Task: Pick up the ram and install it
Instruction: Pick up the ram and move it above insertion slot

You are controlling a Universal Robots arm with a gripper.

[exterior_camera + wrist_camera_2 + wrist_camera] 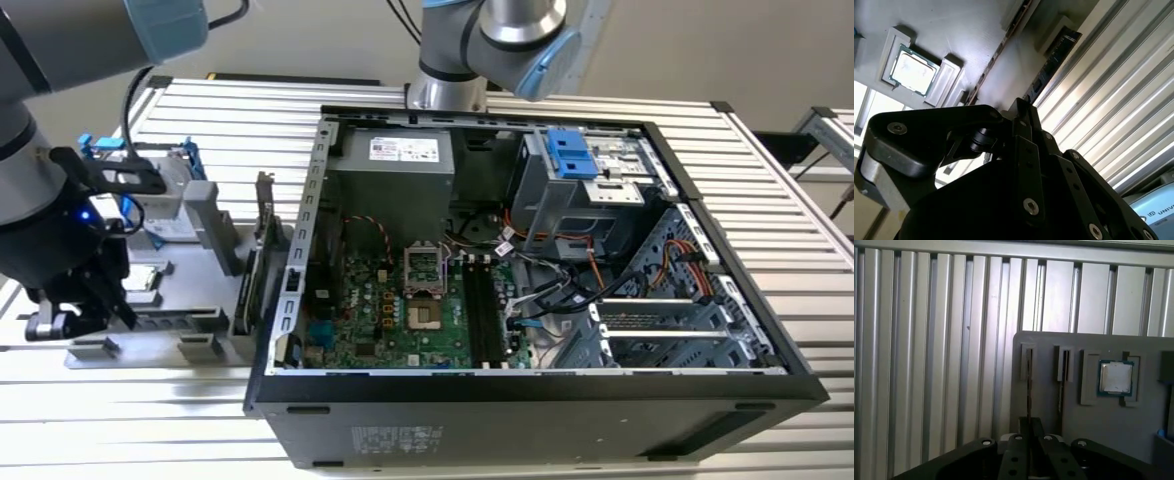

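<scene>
The ram [1029, 385] is held on edge in my fingers, lifted out of the outermost slot of a grey parts holder [1044, 405], seen as a thin line in the first wrist view. In the second wrist view the ram [1054, 57] is a dark narrow stick running toward my fingers. My gripper [1030, 432] sits over one end of it, its fingers drawn together on the stick. In the exterior view my gripper [60, 322] is low at the holder's left front corner. The open computer case [287, 300], with the motherboard's black slots [483, 310], lies to the exterior view's right.
A second thin part [1061, 380] stands in the neighbouring slot, with a processor chip [1115, 377] beyond it. A hard drive with a blue frame [140, 190] and a dark card with a bracket [260, 240] stand on the holder. A ribbed metal table [787, 220] lies underneath.
</scene>
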